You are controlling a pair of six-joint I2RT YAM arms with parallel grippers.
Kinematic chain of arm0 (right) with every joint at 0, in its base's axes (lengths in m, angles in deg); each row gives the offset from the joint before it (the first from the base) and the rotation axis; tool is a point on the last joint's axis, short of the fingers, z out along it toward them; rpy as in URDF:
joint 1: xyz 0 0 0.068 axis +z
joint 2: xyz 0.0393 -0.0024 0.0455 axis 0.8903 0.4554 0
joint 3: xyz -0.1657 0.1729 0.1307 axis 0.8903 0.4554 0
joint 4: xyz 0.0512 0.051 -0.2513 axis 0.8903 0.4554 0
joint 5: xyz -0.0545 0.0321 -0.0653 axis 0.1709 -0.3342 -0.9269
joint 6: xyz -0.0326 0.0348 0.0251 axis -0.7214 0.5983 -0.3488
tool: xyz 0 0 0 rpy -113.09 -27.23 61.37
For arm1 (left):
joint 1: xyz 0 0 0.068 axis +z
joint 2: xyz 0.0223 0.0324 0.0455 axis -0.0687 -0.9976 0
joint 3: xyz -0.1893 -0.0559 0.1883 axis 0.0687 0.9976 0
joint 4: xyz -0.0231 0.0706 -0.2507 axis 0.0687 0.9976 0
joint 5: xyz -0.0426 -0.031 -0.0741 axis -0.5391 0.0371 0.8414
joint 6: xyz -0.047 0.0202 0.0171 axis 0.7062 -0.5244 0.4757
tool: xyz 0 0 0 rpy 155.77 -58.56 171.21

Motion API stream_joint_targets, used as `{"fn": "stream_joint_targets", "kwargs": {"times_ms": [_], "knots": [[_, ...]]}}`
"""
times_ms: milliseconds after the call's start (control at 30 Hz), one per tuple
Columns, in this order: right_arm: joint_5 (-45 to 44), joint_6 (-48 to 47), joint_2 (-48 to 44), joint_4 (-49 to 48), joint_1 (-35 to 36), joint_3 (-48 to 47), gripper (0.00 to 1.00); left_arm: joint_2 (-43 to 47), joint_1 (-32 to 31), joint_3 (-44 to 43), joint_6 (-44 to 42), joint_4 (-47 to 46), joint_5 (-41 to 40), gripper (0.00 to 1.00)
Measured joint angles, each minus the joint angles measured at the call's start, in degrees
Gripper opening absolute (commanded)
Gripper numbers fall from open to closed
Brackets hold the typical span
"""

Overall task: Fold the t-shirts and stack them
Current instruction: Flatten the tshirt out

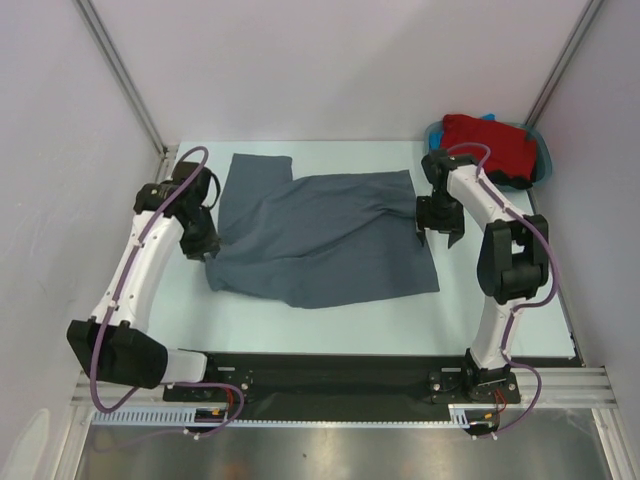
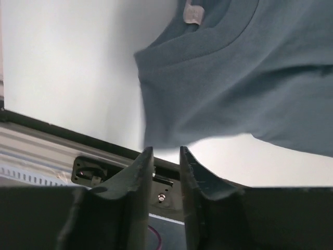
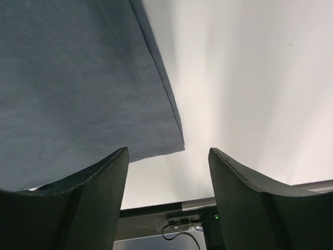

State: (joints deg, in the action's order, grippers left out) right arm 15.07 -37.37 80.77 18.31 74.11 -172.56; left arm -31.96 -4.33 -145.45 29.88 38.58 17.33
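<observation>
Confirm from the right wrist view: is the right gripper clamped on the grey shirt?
No, the right gripper stands wide open with nothing pinched between its fingers, and the grey shirt lies loose on the table.

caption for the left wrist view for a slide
Grey t-shirt, neck label showing, lying just beyond barely parted jaws.

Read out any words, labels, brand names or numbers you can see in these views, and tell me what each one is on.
No text can be read in any of the views.
Neck tag inside the collar of the grey t-shirt: a pale patch, too blurred to read.
Red t-shirt: no print or label shows.
</observation>
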Motion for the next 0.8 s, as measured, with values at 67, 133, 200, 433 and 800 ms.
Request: {"fn": "stream_joint_targets", "kwargs": {"times_ms": [67, 133, 200, 433, 800], "knots": [[-0.04, 0.0, 0.74, 0.44, 0.0, 0.0, 0.68, 0.85, 0.63, 0.92, -0.37, 0.28, -0.09, 0.38], [-0.04, 0.0, 1.27, 0.59, 0.0, 0.0, 0.69, 1.31, 1.25, 1.68, -0.55, 0.76, -0.33, 0.56], [-0.02, 0.0, 1.55, 0.72, 0.0, 0.0, 0.69, 1.36, 1.68, 2.05, -0.57, 1.14, -0.42, 0.51], [0.09, 0.04, 2.97, 1.77, -0.37, 0.09, 0.69, -0.68, 1.84, 2.1, -0.42, 1.25, 3.52, 0.45], [7.65, 0.07, 8.13, 1.7, -2.99, 4.26, 0.7, -7.91, 1.88, -1.49, -0.55, -10.43, 17.55, 0.41]]}}
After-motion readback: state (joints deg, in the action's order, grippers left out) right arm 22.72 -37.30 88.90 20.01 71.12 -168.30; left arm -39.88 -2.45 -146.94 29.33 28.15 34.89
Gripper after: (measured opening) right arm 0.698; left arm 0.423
